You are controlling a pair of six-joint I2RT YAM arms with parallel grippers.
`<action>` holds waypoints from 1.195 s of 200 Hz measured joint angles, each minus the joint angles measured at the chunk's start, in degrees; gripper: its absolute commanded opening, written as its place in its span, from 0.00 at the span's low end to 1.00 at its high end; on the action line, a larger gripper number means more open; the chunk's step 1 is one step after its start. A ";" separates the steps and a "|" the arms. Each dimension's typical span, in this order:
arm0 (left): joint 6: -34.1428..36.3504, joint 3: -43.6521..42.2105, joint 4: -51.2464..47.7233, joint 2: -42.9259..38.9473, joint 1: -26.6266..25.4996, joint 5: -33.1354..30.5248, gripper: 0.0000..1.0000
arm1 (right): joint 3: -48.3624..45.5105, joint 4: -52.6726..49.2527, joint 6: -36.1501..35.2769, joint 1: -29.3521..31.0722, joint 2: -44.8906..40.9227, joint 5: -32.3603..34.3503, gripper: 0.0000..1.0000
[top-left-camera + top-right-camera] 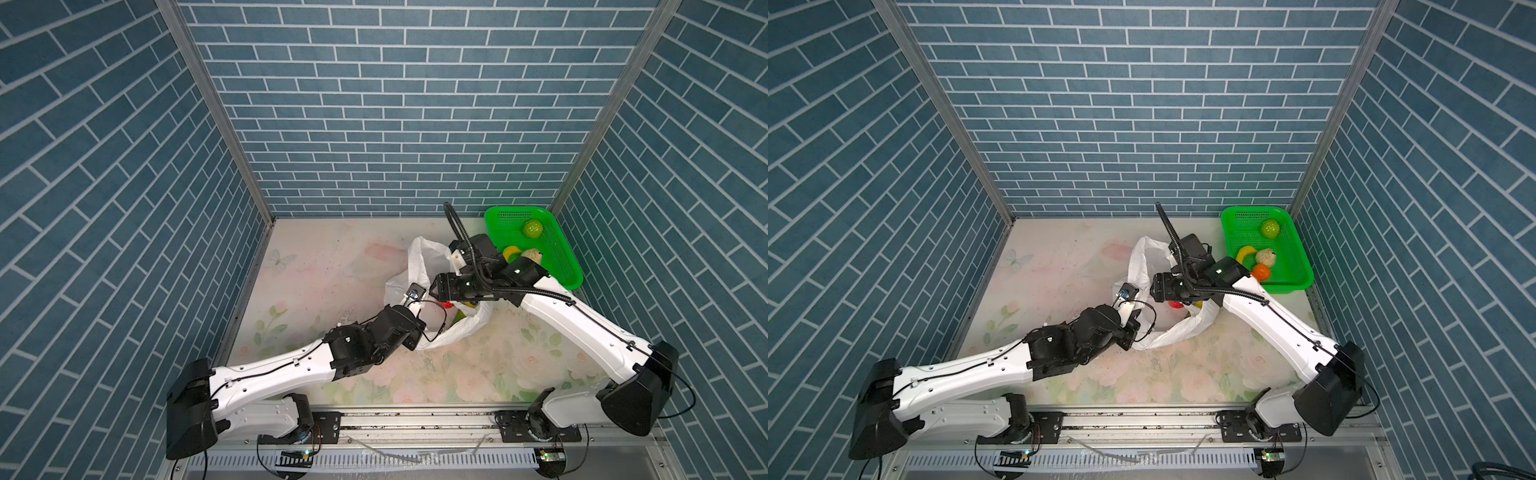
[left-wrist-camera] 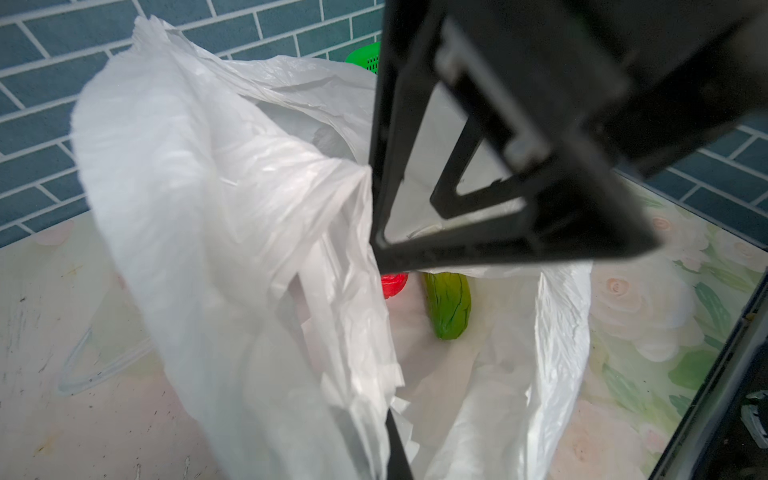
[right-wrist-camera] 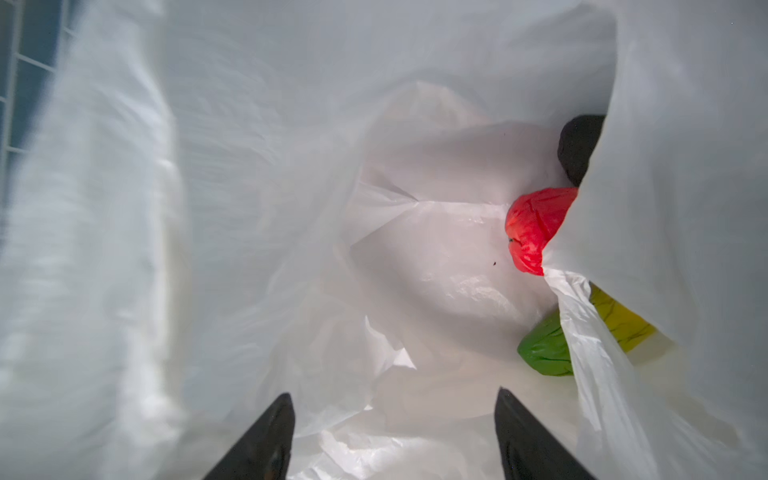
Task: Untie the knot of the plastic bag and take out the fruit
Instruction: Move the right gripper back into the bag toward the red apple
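Centrally on the desk (image 1: 316, 291) in both top views, the plastic bag (image 1: 417, 259) lies open, its rim pinched by the closed left end effector (image 1: 415, 293). The right end effector (image 3: 394, 392) gapes empty inside; the red fruit (image 3: 534, 228) sits ahead, off to one side, half hidden by the bag.

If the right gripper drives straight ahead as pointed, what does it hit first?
Likely the bag's bare inner plastic, though depth is unclear. The open right gripper aims into it; the red fruit lies off to the side.
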 measured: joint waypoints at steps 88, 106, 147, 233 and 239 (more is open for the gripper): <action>-0.02 -0.44 1.36 -1.14 -0.31 0.92 0.00 | -8.28 13.18 5.05 0.48 8.79 3.19 0.72; -0.02 -0.46 1.70 -1.14 -0.37 1.33 0.00 | -8.26 18.43 6.05 0.55 10.99 4.61 0.72; -0.04 -1.77 2.75 -1.14 -0.68 1.86 0.00 | -7.28 26.95 7.08 0.00 17.42 9.66 0.74; -0.66 -3.72 3.78 -1.16 -1.79 1.86 0.00 | -6.88 22.47 6.97 -6.12 16.85 23.80 0.76; -0.70 -3.80 3.82 -1.16 -1.79 1.86 0.00 | -6.88 22.12 6.95 -6.12 16.61 23.89 0.76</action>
